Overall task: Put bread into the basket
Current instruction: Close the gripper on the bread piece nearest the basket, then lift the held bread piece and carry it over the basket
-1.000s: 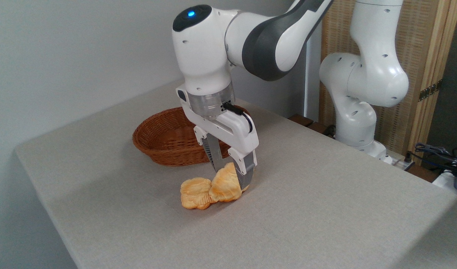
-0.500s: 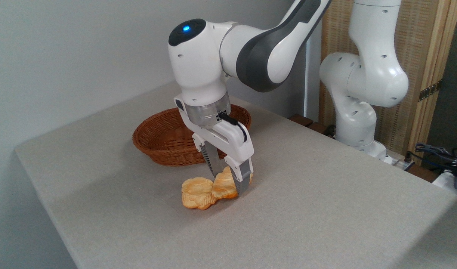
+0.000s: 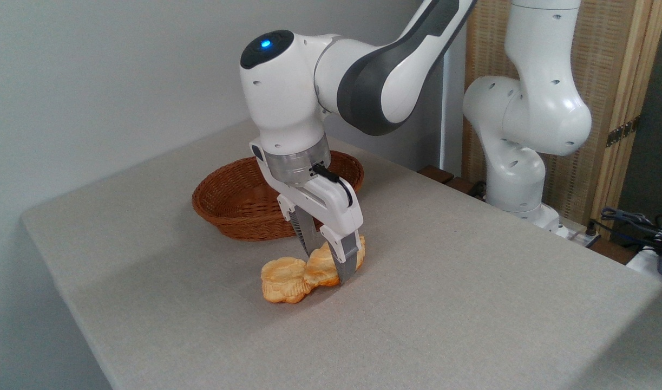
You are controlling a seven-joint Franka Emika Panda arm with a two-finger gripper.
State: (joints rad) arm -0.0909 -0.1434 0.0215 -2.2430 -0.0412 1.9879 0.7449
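Observation:
The bread (image 3: 320,266), a golden-orange ridged pastry, lies on the grey table in front of the basket (image 3: 222,214). My gripper (image 3: 327,265) points down over it, one finger on each side of its middle, and the fingers are only starting to close. The far end of the bread sticks out behind the near finger. The reddish-brown wicker basket sits just behind the gripper with nothing showing inside it; my wrist hides part of its rim.
A smaller lumpy golden bun (image 3: 281,280) touches the bread's left end. The arm's white base (image 3: 517,168) stands off the table's far right edge, with cables (image 3: 636,222) beside it. A wall runs along the left.
My gripper has come down and a little to the left, and its fingers have drawn in around the bread. The bread has turned slightly on the table. The bun has stayed put.

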